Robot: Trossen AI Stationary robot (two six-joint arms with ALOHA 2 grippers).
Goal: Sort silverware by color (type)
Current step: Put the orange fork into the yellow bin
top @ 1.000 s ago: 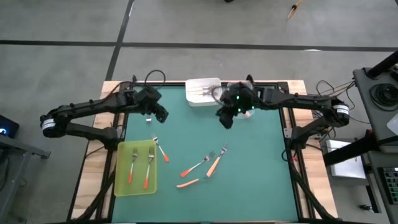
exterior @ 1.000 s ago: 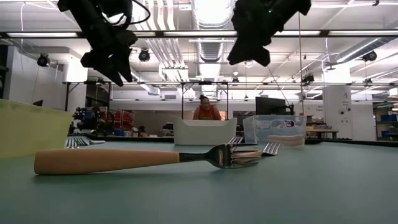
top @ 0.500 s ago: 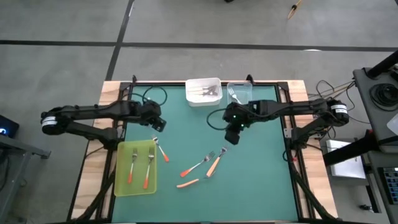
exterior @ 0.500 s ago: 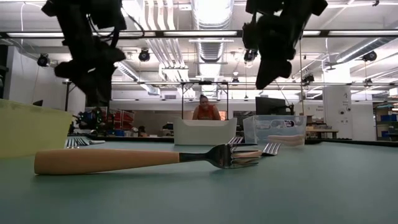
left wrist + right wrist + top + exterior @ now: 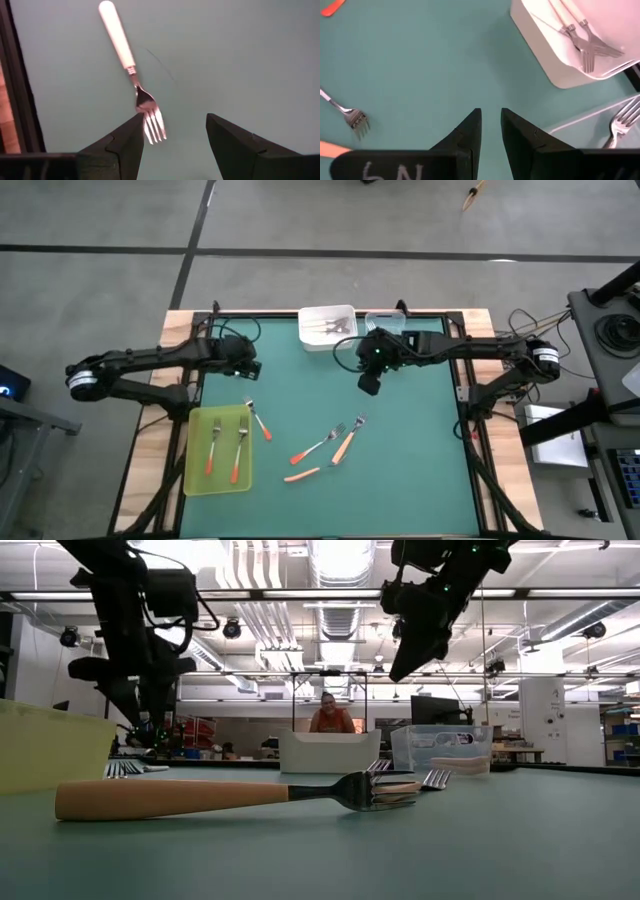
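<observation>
Green mat covers the table (image 5: pixel 420 480), workshop room behind with a person (image 5: pixel 326 716) seated far back in the low view. Silverware: 2 red-orange forks (image 5: pixel 225 448) lie in the yellow-green tray (image 5: pixel 195 480); a white-handled fork (image 5: pixel 251 408) lies just beside that tray's far corner with a red-orange fork (image 5: pixel 262 426) next to it; 3 more orange-handled forks (image 5: pixel 330 445) lie loose mid-mat. White tray (image 5: pixel 312 343) holds white-handled forks (image 5: pixel 577 37), clear tray (image 5: pixel 385 321) holds 1 fork (image 5: pixel 620 122) — only the right wrist view shows these clearly. Low view alone shows a light orange fork (image 5: pixel 230 796) up close, smooth handle, metal tines. Left gripper (image 5: pixel 243 367) hovers above the white-handled fork, fingers (image 5: pixel 125 145) about half open, holding nothing. Right gripper (image 5: pixel 369 383) hangs near the white tray, fingers (image 5: pixel 467 135) nearly together with a narrow gap, empty. Letter "N" readable on its housing.
</observation>
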